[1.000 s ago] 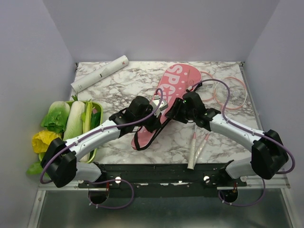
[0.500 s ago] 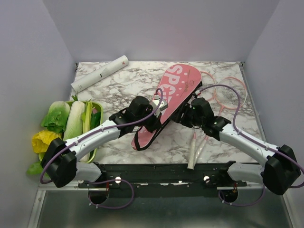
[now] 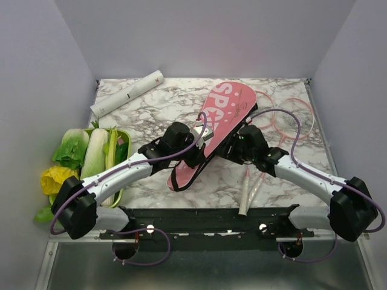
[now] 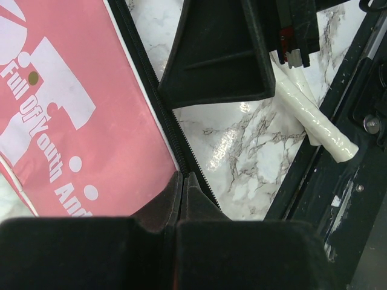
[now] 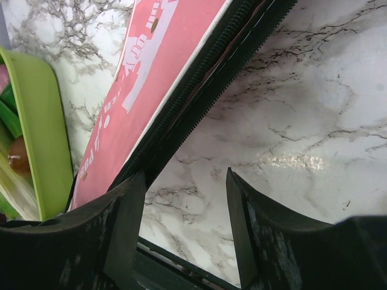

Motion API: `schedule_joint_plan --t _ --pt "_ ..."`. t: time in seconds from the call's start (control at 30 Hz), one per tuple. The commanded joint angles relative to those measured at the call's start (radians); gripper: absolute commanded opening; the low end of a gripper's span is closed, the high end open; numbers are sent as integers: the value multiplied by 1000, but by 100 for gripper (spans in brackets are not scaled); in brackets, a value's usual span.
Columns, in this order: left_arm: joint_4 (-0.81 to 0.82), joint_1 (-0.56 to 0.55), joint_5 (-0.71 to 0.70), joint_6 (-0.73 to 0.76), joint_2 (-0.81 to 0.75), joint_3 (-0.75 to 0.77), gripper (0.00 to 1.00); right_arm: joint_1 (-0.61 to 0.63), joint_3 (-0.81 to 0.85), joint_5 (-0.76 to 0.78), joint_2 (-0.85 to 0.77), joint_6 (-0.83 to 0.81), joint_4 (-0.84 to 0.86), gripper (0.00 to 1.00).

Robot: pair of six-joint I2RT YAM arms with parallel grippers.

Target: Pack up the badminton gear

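Note:
The pink "SPORT" cover [image 3: 222, 112] lies slantwise mid-table, its black strap [image 3: 181, 175] at the near end. My left gripper [image 3: 198, 147] is shut, its tips [image 4: 181, 180] pinched on the cover's black zipper edge [image 4: 148, 90]. My right gripper [image 3: 237, 145] is open at the cover's right edge. In the right wrist view its jaws [image 5: 184, 199] span bare marble, and the left finger [image 5: 130, 208] is next to the zipper edge [image 5: 199, 78]. Pink rackets [image 3: 290, 118] lie at the right, with pale handles [image 3: 248, 193] near the front. The white tube [image 3: 127, 93] lies far left. No shuttlecocks show.
A green tray [image 3: 123, 181] of leafy vegetables sits at the left edge; it also shows in the right wrist view [image 5: 36, 133]. The black base rail [image 3: 199, 217] runs along the table's near edge. Grey walls enclose the table.
My right gripper has moved a little nearer and to the right. The left gripper and the cover have not moved.

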Motion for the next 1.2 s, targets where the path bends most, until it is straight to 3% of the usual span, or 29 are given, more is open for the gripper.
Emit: schedule_joint_plan --t 0.0,0.67,1.17 --pt "48 5 44 -8 -39 -12 0 10 43 -9 26 14 14 63" --pt "54 3 62 -18 -44 -18 0 16 69 5 66 11 13 63" --pt "76 5 82 -25 -60 -32 0 17 39 13 115 49 137 63"
